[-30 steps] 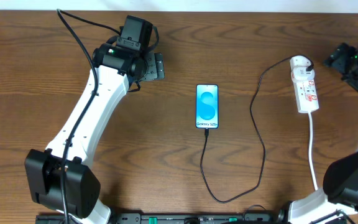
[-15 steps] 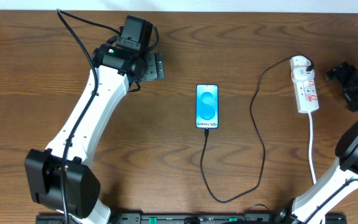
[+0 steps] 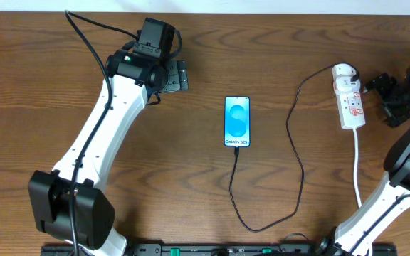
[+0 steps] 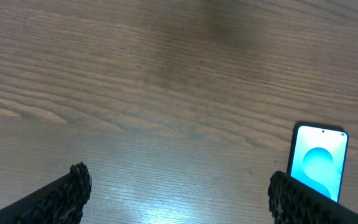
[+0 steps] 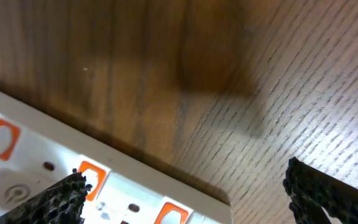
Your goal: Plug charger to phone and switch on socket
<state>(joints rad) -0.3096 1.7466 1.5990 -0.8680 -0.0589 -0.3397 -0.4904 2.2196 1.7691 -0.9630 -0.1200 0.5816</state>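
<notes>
the charger (image 3: 295, 153) looks already seated: its thin black cable meets the bottom edge of the phone (image 3: 237, 121), loops away and runs up to the head of the socket (image 3: 349, 96). so i judge the plugging done and the step in hand to be switching on the socket.

the socket lies flat on the table (image 3: 297, 43), and the phone is well off to the socket's left, screen lit. my right claw (image 3: 381, 98) hangs just beside the socket on its right, released, fingers spread wide and holding nothing. in the right wrist view the socket's white body and its orange-red switch (image 5: 91, 177) sit just ahead of my fingertips. my left claw (image 3: 184, 75) is far to the socket's left, beyond the phone, also released and empty.

next i'd have to bring one fingertip over the right switch and press down, without shoving the strip sideways.

compared with a second ago, my right claw has come in from further right of the socket and down nearer the table; the phone, charger, socket and left arm have not moved.
</notes>
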